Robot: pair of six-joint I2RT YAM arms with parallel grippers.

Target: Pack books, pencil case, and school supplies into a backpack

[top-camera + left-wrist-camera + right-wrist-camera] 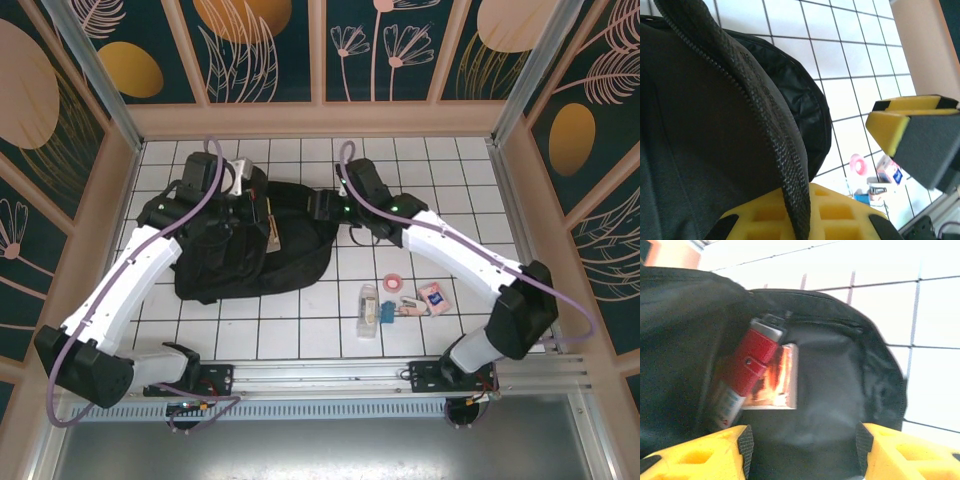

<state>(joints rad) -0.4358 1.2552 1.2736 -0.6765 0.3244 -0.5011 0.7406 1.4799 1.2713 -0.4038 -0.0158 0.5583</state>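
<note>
Backpack (290, 268) sat on the tiled table (300, 330) in the top view, with both arms reaching over it. I saw the left gripper (258, 205) at the backpack's upper left part and the right gripper (325, 207) at its upper right edge. The school supplies lay loose on the tiles well to the right of the backpack, none touching it. The clear packet (369, 310) was closest to the backpack. The pink tape roll (395, 282) and pale pink piece (410, 305) came next, and the blue-and-white card (433, 294) was farthest out.

Left wrist view: the left gripper was clenched on the backpack's zip edge (765, 125). That black woven edge ran straight down into the closed yellow fingers (840, 215). A grey-padded yellow finger (920, 140) hung off to the right of the backpack, apart from it. I couldn't tell for sure whose it was. The tape roll and card showed on the tiles beyond the backpack.

Right wrist view: the right gripper was released, with its fingertips (700, 455) spread wide at the backpack's mouth and gripping nothing. Inside the backpack, the orange book (779, 377) stood against the inner wall. A red case (750, 362) with a grey end leaned across the book's left side, touching it. A white-and-blue bit (727, 407) sat under the red case, deeper in the backpack. It was too blurred for me to identify.
</note>
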